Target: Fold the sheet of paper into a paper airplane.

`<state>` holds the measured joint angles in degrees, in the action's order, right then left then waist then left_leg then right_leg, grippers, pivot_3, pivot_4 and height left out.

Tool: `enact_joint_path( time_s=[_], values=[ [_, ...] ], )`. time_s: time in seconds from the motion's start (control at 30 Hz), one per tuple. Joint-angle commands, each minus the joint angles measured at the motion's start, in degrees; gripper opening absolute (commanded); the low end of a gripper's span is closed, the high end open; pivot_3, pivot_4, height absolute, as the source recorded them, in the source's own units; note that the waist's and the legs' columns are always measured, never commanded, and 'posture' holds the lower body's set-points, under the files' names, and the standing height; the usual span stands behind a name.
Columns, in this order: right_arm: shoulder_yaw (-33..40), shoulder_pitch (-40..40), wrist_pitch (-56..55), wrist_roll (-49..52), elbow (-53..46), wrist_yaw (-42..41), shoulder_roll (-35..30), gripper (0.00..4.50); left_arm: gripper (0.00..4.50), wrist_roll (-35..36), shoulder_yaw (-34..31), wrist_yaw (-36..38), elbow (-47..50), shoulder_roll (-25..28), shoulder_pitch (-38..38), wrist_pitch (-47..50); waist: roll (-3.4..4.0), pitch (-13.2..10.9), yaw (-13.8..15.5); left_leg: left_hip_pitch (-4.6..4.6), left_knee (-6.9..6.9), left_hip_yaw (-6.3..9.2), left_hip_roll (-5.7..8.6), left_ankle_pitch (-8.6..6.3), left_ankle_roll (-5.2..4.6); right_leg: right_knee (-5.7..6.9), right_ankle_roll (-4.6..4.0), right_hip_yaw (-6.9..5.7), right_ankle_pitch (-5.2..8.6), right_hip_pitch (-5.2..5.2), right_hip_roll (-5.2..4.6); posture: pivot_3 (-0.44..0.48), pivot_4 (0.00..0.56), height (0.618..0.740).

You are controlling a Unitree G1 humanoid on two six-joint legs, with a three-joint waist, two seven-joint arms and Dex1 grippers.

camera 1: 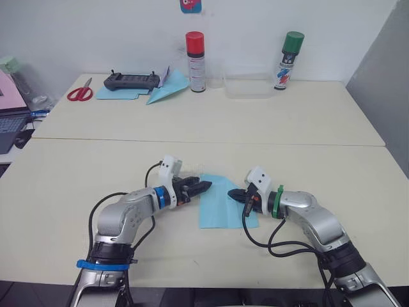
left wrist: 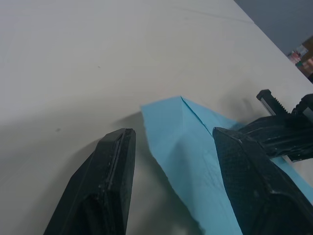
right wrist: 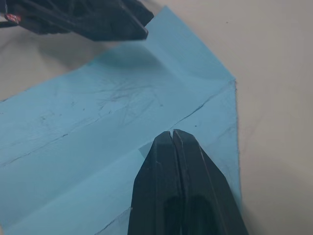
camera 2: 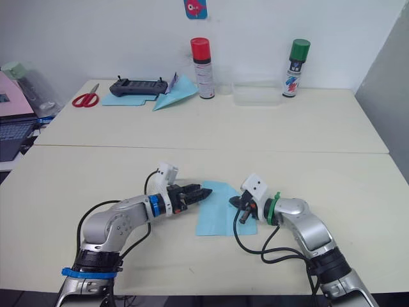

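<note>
Lying flat on the near bench (camera 1: 77, 185), the sheet of paper (camera 1: 220, 204) sits between both grippers. The left gripper (camera 1: 203, 187) has its fingers spread over the paper's edge, grasping nothing. The right gripper (camera 1: 234, 194) presses clenched fingers onto it. A clear tray (camera 1: 248, 86) stands far back; its contents I cannot tell.

A white wall (camera 1: 96, 32) is running behind two cream tables (camera 1: 307, 121) pushed together, with a seam (camera 1: 192, 142) showing between them. A grey panel (camera 1: 383, 77) is standing at the right, and a red-and-blue sticker (camera 1: 190, 6) is hanging on the wall. Even light is falling across the tabletops.
</note>
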<state>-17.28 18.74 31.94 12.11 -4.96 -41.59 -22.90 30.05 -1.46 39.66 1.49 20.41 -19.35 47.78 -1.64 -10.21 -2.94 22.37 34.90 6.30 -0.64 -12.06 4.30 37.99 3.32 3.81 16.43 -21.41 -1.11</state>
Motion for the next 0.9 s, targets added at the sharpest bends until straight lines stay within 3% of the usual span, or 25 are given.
enact_joint_path(
  time_s=[0.03,0.27,0.4,0.6,0.9],
  values=[
    [-0.6,-1.1,2.2,-1.7,1.8,0.9,-0.7,0.00,2.25,0.1,0.6,1.3,0.5,0.1,-1.7,-1.9,0.00,0.0,0.0,0.00,0.00,0.00,0.00,0.00,0.00,0.00,0.00,0.00,0.00,0.00,0.00,0.000,0.150,0.740],
    [-0.5,-1.2,2.5,-1.7,1.5,1.4,-0.4,0.00,0.10,-0.7,1.9,2.6,0.1,1.3,-1.8,-3.3,0.00,0.0,0.0,0.02,0.00,-0.02,0.00,0.00,0.00,-0.02,0.00,0.02,0.00,-0.02,0.00,0.000,0.150,0.740],
    [-0.4,-1.3,2.6,-1.6,1.3,1.6,-0.3,0.00,0.04,-1.8,2.6,3.0,-0.6,1.3,-2.3,-4.3,0.00,0.0,0.0,0.02,0.00,-0.03,0.00,0.00,0.00,-0.02,0.00,0.02,0.00,-0.02,0.00,0.000,0.150,0.740],
    [-0.5,-1.6,2.7,-1.6,1.1,1.6,0.0,0.00,0.04,-8.8,10.2,9.8,0.4,5.9,-3.8,-14.1,0.00,0.0,0.0,0.02,-0.01,-0.05,0.01,0.00,0.00,-0.03,-0.01,0.04,0.00,-0.02,0.00,0.000,0.150,0.740],
    [-0.7,-1.7,2.7,-1.7,1.0,1.8,0.4,0.00,0.04,-15.1,16.5,13.5,-0.5,9.0,-4.4,-18.8,0.01,0.0,-0.1,0.03,-0.04,-0.07,-0.01,-0.01,0.00,-0.04,-0.03,0.06,0.02,-0.06,0.01,0.000,0.150,0.740]
  ],
)
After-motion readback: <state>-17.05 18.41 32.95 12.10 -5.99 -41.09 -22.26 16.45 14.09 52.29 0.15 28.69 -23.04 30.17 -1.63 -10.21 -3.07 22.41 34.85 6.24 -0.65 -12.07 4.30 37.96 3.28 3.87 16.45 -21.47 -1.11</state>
